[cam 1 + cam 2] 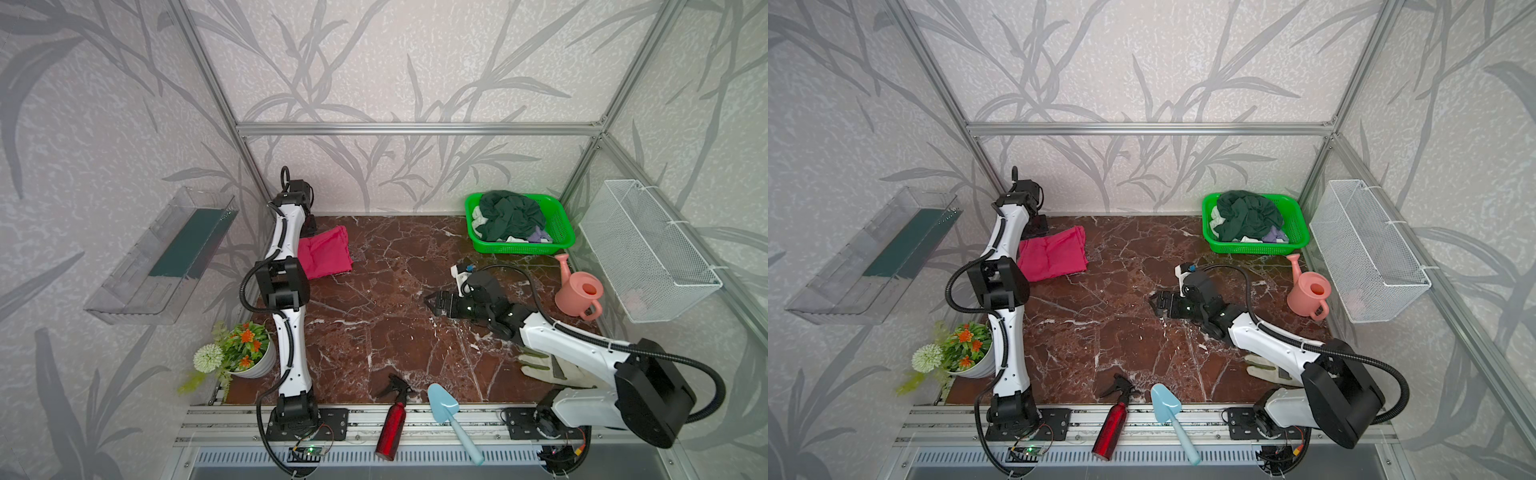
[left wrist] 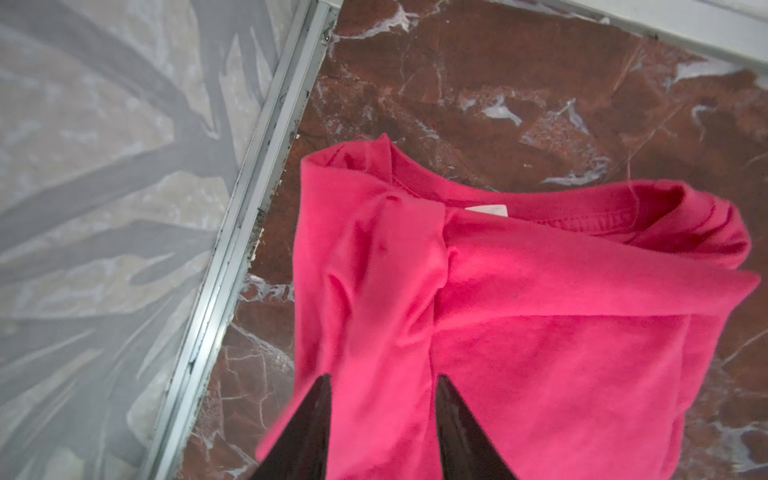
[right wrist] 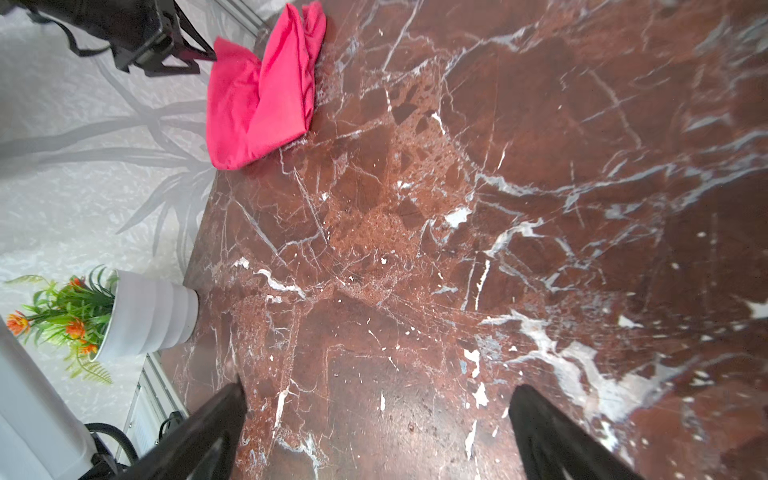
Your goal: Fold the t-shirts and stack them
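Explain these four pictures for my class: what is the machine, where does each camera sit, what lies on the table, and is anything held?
The machine is two jointed robot arms mounted at the table's front edge, each ending in a two-fingered tool. Two pictures come from a twin camera overhead; the other two from cameras on the arms' wrists, looking past the fingers. On or beside the marble table are a folded pink t-shirt, a green basket of crumpled shirts, a watering can, a glove, a spray bottle, a trowel and a potted plant. The left tool stands open over the pink t-shirt; the right tool is open above bare table. Nothing is held.
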Tool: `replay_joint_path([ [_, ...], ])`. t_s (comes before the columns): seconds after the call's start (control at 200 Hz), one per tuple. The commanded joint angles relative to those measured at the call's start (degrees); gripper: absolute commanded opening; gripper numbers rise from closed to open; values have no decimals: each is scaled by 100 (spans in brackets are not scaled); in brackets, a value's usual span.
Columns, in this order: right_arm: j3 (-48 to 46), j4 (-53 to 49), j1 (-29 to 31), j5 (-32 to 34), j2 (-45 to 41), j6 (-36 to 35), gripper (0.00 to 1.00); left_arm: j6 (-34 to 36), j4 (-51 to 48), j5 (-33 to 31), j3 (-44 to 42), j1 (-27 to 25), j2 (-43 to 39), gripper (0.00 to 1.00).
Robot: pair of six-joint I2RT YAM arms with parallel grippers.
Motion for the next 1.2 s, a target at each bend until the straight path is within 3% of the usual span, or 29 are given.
replay_joint_path([
  [0.0, -82, -409, -115, 373, -463, -222, 99, -277, -138, -451, 54, -13, -421, 46],
  [0.105, -163, -576, -188, 473, -675, -225, 99, -449, 116, -204, -416, -21, -788, 47],
  [0.375, -344, -384, -308, 188, -600, -230, 99, -961, 851, 1600, -2122, -119, -1297, 47],
  [0.5, -218, -940, -446, 413, -698, -471, 99, -1273, 1788, 2167, -3690, -409, -2318, 49],
  [0.6, -197, -1353, -998, 350, -867, -540, 99, -1302, 2277, 2337, -4885, -760, -3270, 52],
  [0.645, -217, -1510, -1320, 429, -989, -609, 99, -1261, 2461, 2325, -5397, -949, -3750, 56],
  [0.66, -225, -1581, -1421, 485, -1021, -647, 99, -1245, 2540, 2287, -5609, -1017, -3903, 65],
  [0.705, -255, -1735, -1696, 729, -1132, -838, 99, -1190, 2787, 2015, -6206, -1256, -4437, 92],
  [0.725, -266, -1801, -1811, 887, -1166, -939, 99, -1157, 2899, 1825, -6493, -1381, -4675, 98],
  [0.81, -273, -1965, -2186, 1504, -1259, -1480, 99, -898, 3384, 813, -7632, -1883, -5561, 99],
  [0.9, -464, -1590, -2242, 2171, -1431, -2282, 99, -661, 4030, -971, -8767, -2400, -6243, 99],
  [0.955, -701, -1236, -2242, 2171, -1590, -2282, 99, -492, 4432, -1831, -9244, -2623, -6564, 99],
  [0.965, -731, -1192, -2242, 2551, -1631, -2282, 99, -461, 4486, -1942, -9304, -2654, -6609, 99],
  [0.995, -994, -857, -2242, 2861, -1755, -2981, 99, -387, 4703, -2268, -9495, -2712, -6734, 99],
  [1.11, -2551, 1748, -2246, 3475, -2013, -4093, 99, -213, 5399, -2847, -10011, -2738, -6721, 99],
  [1.16, -3097, 2907, -2301, 3511, -1854, -4416, 99, -104, 5548, -3248, -10144, -2742, -6532, 99],
  [1.195, -3132, 3126, -2313, 3634, -1787, -4388, 99, -27, 5568, -3561, -10141, -2752, -6409, 99],
])
